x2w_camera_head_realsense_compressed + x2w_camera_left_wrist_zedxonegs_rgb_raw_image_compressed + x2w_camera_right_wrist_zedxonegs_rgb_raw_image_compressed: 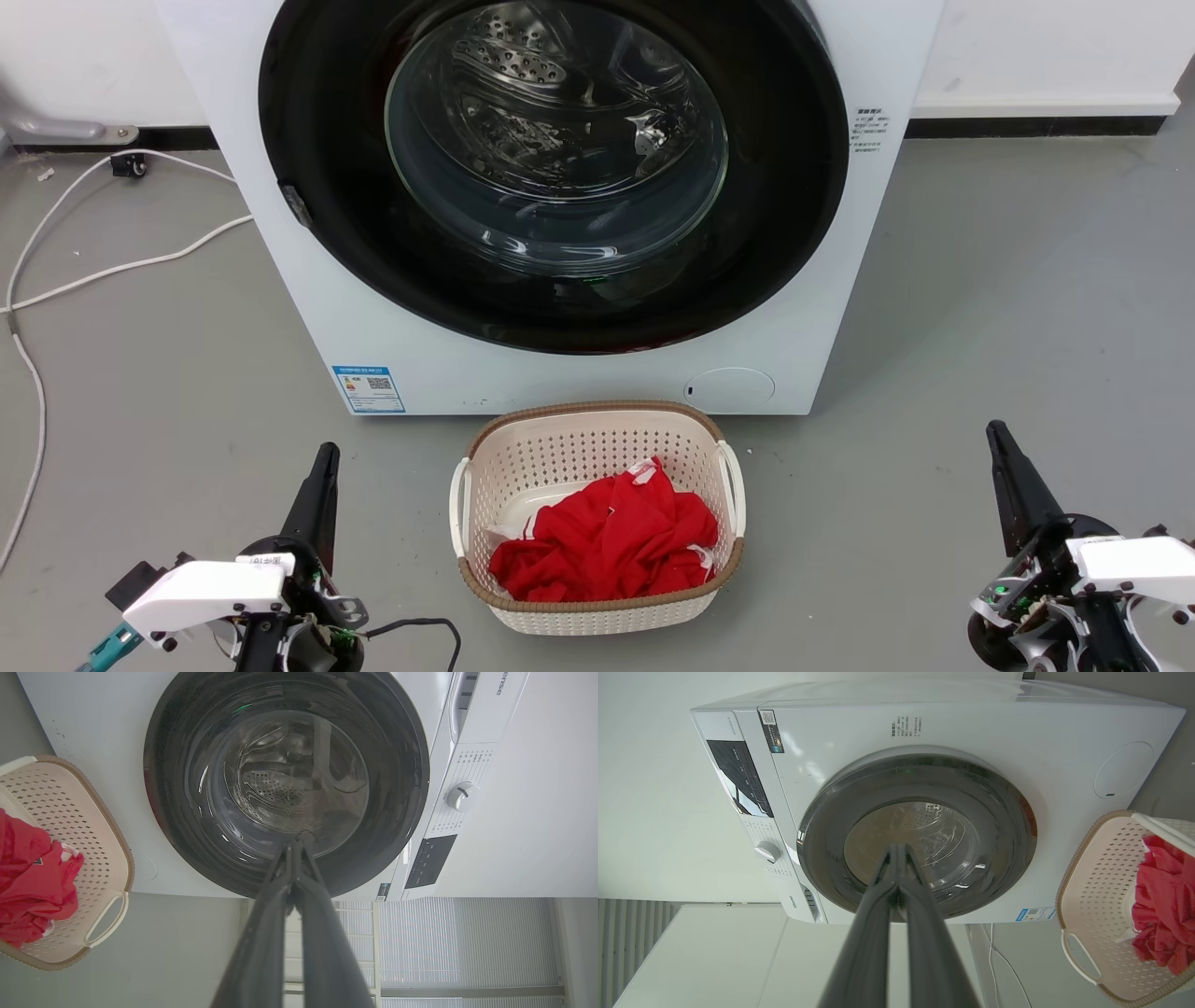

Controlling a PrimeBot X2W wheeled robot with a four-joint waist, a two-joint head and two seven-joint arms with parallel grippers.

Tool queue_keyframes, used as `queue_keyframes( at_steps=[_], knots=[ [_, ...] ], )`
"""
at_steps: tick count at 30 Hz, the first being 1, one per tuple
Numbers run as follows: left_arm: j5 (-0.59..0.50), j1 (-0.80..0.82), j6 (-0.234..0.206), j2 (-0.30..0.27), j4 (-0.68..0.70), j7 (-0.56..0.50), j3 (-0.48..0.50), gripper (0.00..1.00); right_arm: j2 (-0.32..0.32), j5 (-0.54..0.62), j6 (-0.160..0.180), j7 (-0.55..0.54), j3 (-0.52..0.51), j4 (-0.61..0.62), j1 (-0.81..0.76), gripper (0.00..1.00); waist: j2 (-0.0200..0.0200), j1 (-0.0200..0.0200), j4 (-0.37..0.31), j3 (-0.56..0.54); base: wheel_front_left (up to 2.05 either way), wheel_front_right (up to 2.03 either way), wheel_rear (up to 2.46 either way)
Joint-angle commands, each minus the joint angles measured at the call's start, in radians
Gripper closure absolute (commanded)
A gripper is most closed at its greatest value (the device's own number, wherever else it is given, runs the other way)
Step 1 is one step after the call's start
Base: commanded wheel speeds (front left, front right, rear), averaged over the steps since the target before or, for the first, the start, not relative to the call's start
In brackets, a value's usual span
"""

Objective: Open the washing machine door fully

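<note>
washing machine door (560, 308) shut; left jaws together; right jaws together

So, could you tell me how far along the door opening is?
Nothing looks done: the door sits closed, flush with the washing machine. Nothing is in hand: the left gripper and right gripper are shut, low either side of the laundry basket, apart from the door. All is left: reach the door, pull it, swing it fully open.
</note>
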State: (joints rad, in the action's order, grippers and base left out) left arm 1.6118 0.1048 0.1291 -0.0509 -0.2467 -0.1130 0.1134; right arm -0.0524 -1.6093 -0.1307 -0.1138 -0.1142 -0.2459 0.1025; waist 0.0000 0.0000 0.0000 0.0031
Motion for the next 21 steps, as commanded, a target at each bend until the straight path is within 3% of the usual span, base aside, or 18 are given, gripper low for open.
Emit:
queue_keyframes(
  at_steps=[1, 21],
  knots=[
    [-0.004, 0.007, 0.004, 0.001, 0.001, -0.002, 0.001, 1.00, 0.004, 0.001, 0.000, 0.000, 0.001, -0.001, 0.013, 1.00, 0.0000, 0.0000, 0.000, 0.000, 0.00, 0.00, 0.00],
    [-0.004, 0.007, 0.004, 0.001, 0.001, -0.002, 0.001, 1.00, 0.004, 0.001, 0.000, 0.000, 0.001, -0.001, 0.013, 1.00, 0.0000, 0.0000, 0.000, 0.000, 0.00, 0.00, 0.00]
  ],
)
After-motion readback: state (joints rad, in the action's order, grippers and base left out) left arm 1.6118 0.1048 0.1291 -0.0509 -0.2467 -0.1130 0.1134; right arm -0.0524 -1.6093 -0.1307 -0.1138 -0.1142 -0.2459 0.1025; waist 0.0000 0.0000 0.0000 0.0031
